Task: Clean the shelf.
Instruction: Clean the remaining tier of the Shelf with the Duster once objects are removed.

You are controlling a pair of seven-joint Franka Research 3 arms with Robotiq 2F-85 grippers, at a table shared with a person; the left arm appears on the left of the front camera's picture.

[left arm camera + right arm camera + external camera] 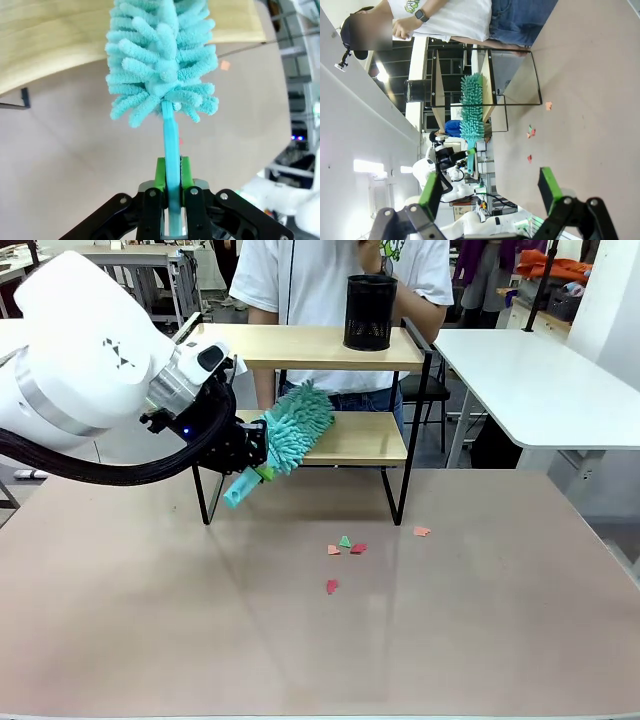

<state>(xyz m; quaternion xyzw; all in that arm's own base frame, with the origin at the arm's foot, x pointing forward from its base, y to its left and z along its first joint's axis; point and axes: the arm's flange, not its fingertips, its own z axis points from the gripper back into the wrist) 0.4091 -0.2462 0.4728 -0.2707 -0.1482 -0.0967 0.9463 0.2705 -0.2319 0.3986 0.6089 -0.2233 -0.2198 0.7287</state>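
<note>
The shelf [330, 348] stands at the far middle of the table, two light wooden boards in a black tube frame. My left gripper [255, 455] is shut on the handle of a teal fluffy duster [296, 426], whose head lies across the left end of the lower board. In the left wrist view the green pads [160, 174] clamp the thin teal handle, with the duster head [162, 55] over the board [45, 42]. My right gripper [490, 187] hangs open and holds nothing; beyond it stand the shelf [487, 80] and the duster [471, 107].
A black mesh cup [370, 312] stands on the top board. Small red, green and orange paper scraps [345, 545] lie on the table in front of the shelf. A person in a white shirt [330, 280] stands behind it. A white table [540, 380] is at the right.
</note>
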